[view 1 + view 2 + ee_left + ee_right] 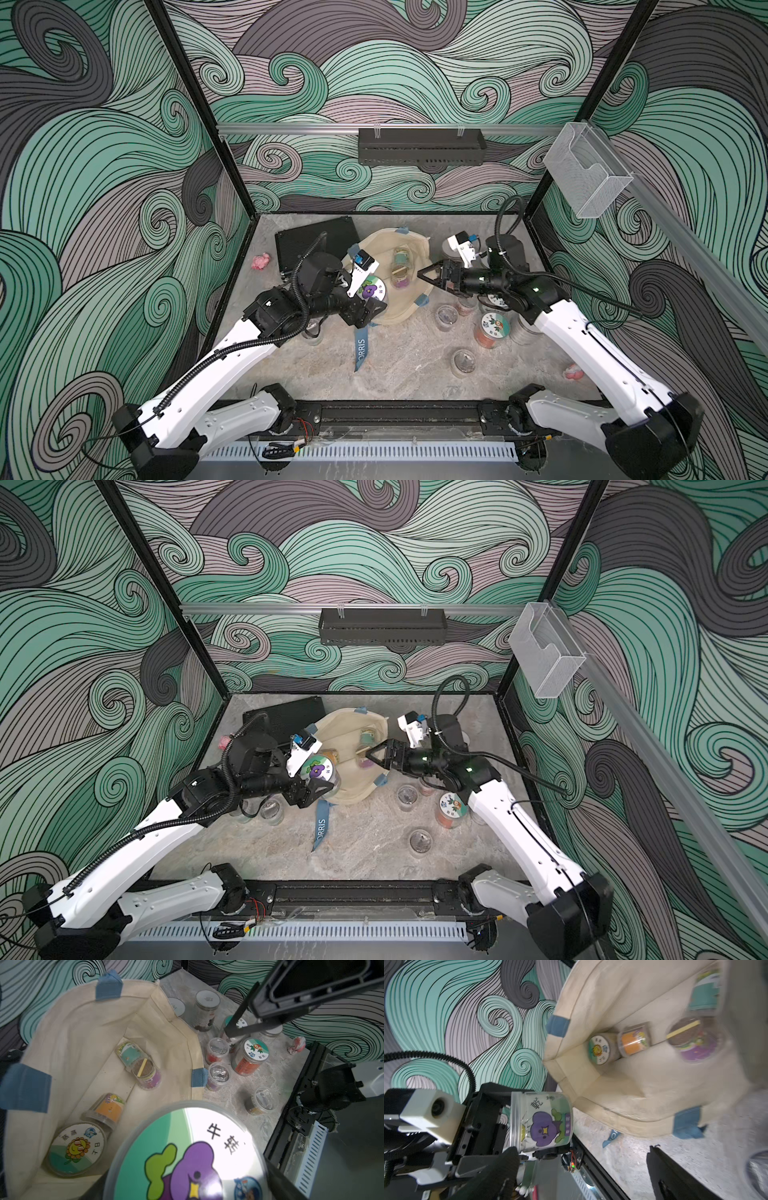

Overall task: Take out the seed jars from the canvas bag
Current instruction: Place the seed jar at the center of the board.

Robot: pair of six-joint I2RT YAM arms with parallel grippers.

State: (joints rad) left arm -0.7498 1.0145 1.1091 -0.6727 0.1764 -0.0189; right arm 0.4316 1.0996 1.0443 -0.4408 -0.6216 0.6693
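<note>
The canvas bag point(376, 245) lies open in mid-table, with its mouth facing up. A big seed jar point(372, 289) with a purple flower sticker on its lid sits in my left gripper point(371, 308), which is shut on it at the bag's near left rim. The same jar point(542, 1122) shows between those jaws in the right wrist view. Several seed jars lie inside the bag: a teal one point(131, 1053), a purple one point(148, 1075), an orange one point(108, 1108) and a sunflower-lidded one point(76, 1148). My right gripper point(428, 276) is open and empty at the bag's right rim.
Several jars stand on the table right of the bag, among them a sticker-lidded one point(494, 328) and small clear ones point(446, 318). More jars point(272, 810) stand under my left arm. A black ribbed case point(311, 241) lies behind it. Pink toys point(261, 262) point(575, 372) lie at both sides. A blue strap point(361, 345) trails forward.
</note>
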